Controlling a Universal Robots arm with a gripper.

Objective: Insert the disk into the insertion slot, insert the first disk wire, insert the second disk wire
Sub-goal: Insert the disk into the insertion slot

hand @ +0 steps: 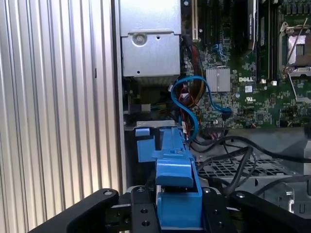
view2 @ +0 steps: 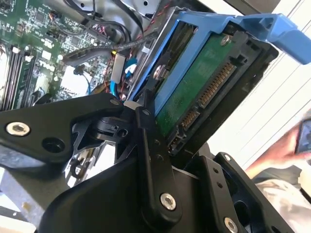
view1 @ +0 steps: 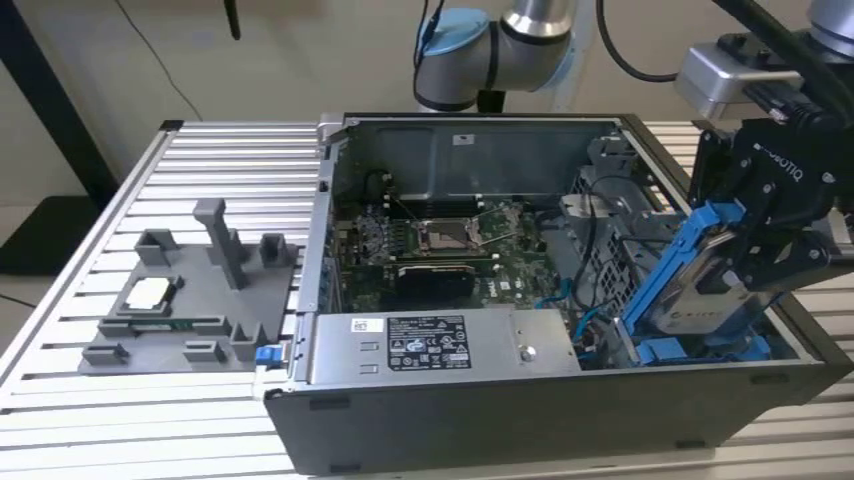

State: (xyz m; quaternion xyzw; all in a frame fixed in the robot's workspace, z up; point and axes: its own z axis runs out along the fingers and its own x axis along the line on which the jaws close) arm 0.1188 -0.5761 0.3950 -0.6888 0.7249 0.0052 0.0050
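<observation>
We see black metal gripper [view1: 750, 255], part open, holding flat silver-grey rectangular disk in bright blue plastic carrier [view1: 687, 290], fingers [hand: 141, 213] pressing carrier sides. Disk tilted steeply, lower end at grey sheet-metal insertion slot with blue edging [view1: 674, 350], at exterior view's right inside open dark computer case [view1: 534, 420]. Contact there: we cannot tell.

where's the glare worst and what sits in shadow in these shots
Second wrist view: the table behind the disk is washed out nearly white. First wrist view: the table's slats glare in bright stripes, the motherboard is evenly lit. Exterior view: inside the case it is darker than on the table around it.
</observation>
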